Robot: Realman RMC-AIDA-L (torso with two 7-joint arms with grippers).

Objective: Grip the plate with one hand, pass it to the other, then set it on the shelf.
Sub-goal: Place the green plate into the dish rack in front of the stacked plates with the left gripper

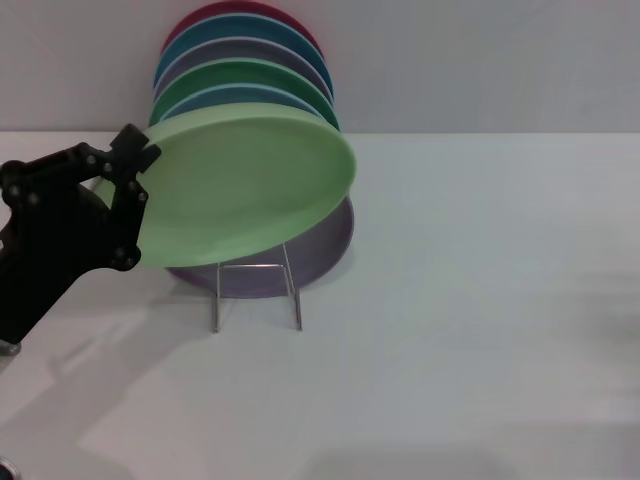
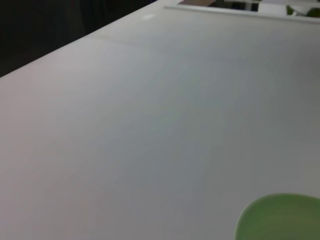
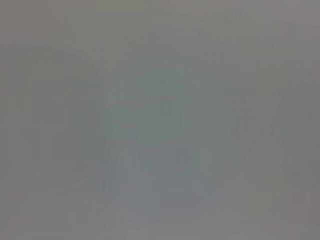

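The pale mint-green plate (image 1: pixel 250 185) hangs tilted in the air at the left of the head view, just above the front of the silver wire shelf (image 1: pixel 296 300). My left gripper (image 1: pixel 135 178) is shut on the plate's left rim. A part of the plate's edge also shows in the left wrist view (image 2: pixel 280 220). My right gripper is out of view; its wrist view shows only bare grey surface.
Several plates stand in the rack behind the held one: red (image 1: pixel 240 10), teal, lavender, darker green (image 1: pixel 250 72) and blue (image 1: pixel 240 95). Another lavender plate (image 1: pixel 328 250) leans low just behind it. The white table (image 1: pixel 480 320) stretches to the right and front.
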